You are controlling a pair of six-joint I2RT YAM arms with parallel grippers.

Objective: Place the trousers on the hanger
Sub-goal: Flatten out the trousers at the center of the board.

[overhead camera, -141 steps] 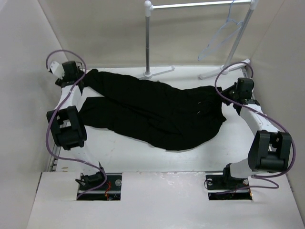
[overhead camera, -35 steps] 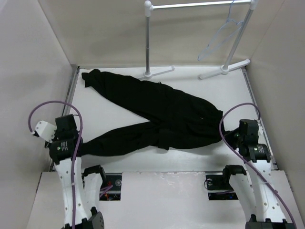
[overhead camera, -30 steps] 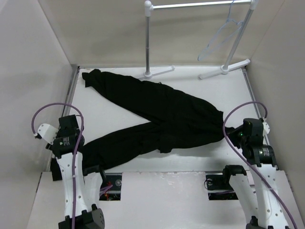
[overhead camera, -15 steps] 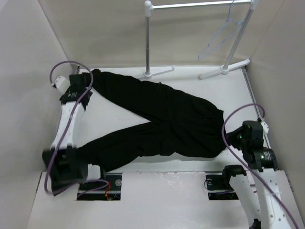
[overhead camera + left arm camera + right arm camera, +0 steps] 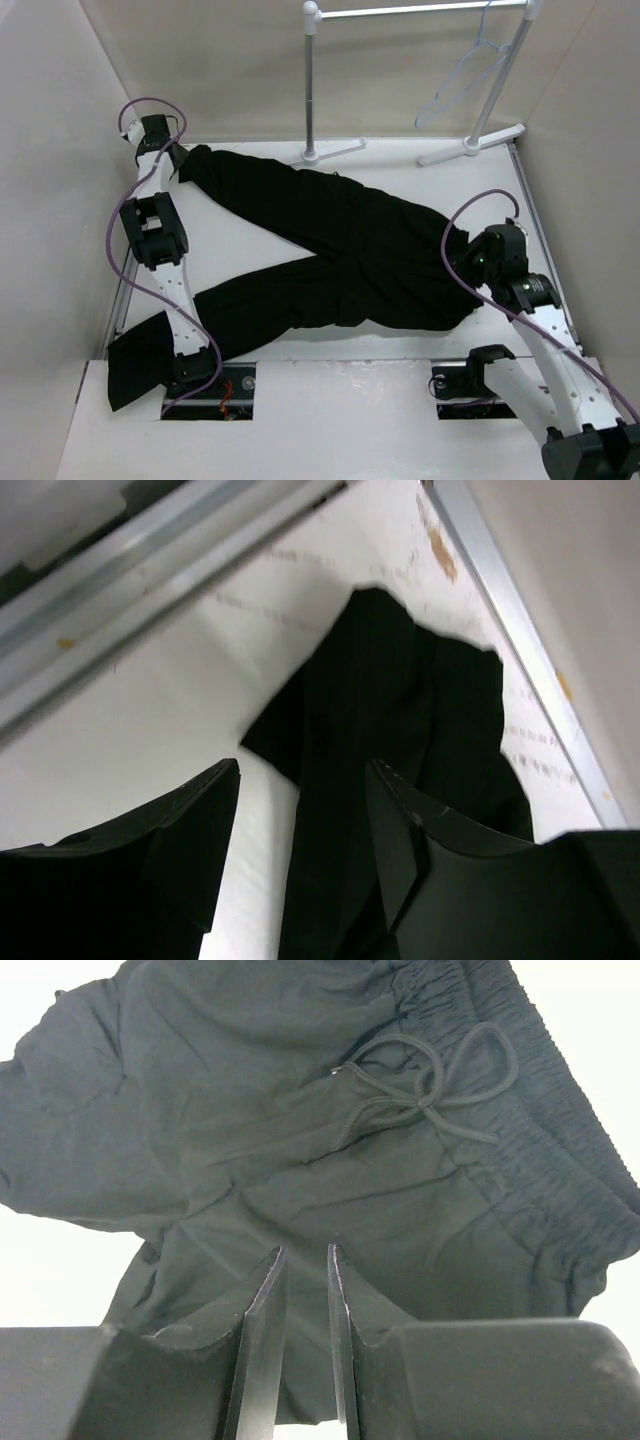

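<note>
While the hanger [image 5: 462, 80] dangles by its hook from the rail of the garment rack [image 5: 310, 90], the trousers [image 5: 340, 240] lie spread on the bench [image 5: 235, 235] just in front of the rack's feet, legs splayed towards the rack's left and waist out in front of its right pole. One leg runs up towards the rack's left foot. The other trails away from the rack, its end drooping over the bench's near edge. Left of the rack, the left fingers [image 5: 180, 840] stand wide apart above the upper leg's cuff [image 5: 400, 680], gripping nothing. Well in front of the rack's right foot, the right fingers [image 5: 260, 1340] hover over the waist, drawn almost together with only a slit between them and no cloth caught in it. The drawstring [image 5: 430, 1080] and gathered waistband [image 5: 540, 1140] lie just beyond their tips.
</note>
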